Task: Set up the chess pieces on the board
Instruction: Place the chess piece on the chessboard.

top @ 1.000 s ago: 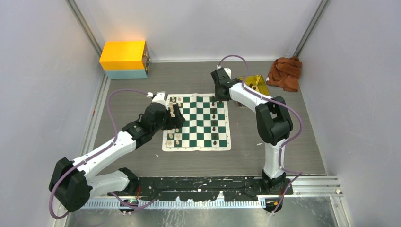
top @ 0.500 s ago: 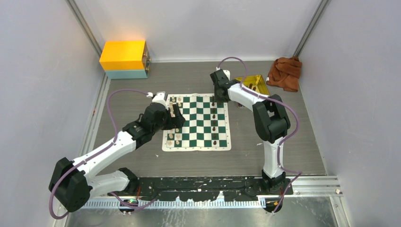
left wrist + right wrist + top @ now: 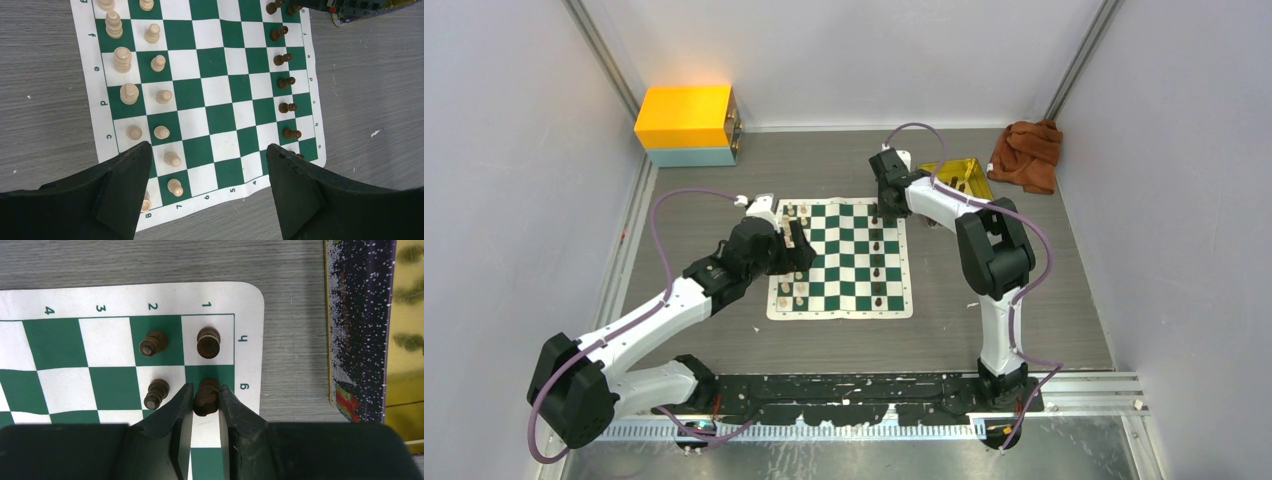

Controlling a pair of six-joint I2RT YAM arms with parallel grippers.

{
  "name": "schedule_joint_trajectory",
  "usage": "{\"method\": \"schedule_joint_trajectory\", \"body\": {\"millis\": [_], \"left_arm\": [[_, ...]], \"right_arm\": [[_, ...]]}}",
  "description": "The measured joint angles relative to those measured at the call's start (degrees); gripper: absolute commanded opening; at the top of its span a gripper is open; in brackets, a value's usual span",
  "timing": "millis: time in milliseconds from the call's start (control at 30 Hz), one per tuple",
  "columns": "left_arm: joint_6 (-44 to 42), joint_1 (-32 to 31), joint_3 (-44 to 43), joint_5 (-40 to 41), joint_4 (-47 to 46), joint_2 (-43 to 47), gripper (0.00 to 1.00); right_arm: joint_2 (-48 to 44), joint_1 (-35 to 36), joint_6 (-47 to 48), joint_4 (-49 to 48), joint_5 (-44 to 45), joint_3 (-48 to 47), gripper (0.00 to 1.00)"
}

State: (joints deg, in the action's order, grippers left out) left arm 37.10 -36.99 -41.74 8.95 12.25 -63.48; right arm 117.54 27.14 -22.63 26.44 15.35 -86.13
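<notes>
The right claw (image 3: 206, 399) is closed on a dark piece (image 3: 206, 390) at the green g1 square (next to the corner) of the board (image 3: 65, 300). The left claw (image 3: 208, 150) hangs wide open and holds nothing above the cream pieces (image 3: 129, 93) along the opposite side.
</notes>
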Motion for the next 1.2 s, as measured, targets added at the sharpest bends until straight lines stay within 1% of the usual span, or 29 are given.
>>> {"method": "schedule_joint_trajectory", "body": {"millis": [233,300,367,400,500,633,800,1200], "left_arm": [[0.0,0.0,0.0,0.0,0.0,0.0,0.84],[0.0,0.0,0.0,0.0,0.0,0.0,0.85],[0.0,0.0,0.0,0.0,0.0,0.0,0.84],[0.0,0.0,0.0,0.0,0.0,0.0,0.84],[0.0,0.0,0.0,0.0,0.0,0.0,0.84],[0.0,0.0,0.0,0.0,0.0,0.0,0.84],[0.1,0.0,0.0,-0.1,0.0,0.0,0.84],[0.4,0.0,0.1,-0.6,0.0,0.0,0.84]], "right_arm": [[0.1,0.0,0.0,-0.3,0.0,0.0,0.02],[0.1,0.0,0.0,-0.3,0.0,0.0,0.09],[0.1,0.0,0.0,-0.3,0.0,0.0,0.18],[0.1,0.0,0.0,-0.3,0.0,0.0,0.2],[0.1,0.0,0.0,-0.3,0.0,0.0,0.26],[0.1,0.0,0.0,-0.3,0.0,0.0,0.31],[0.1,0.0,0.0,-0.3,-0.1,0.0,0.36],[0.1,0.0,0.3,-0.3,-0.2,0.0,0.38]]}}
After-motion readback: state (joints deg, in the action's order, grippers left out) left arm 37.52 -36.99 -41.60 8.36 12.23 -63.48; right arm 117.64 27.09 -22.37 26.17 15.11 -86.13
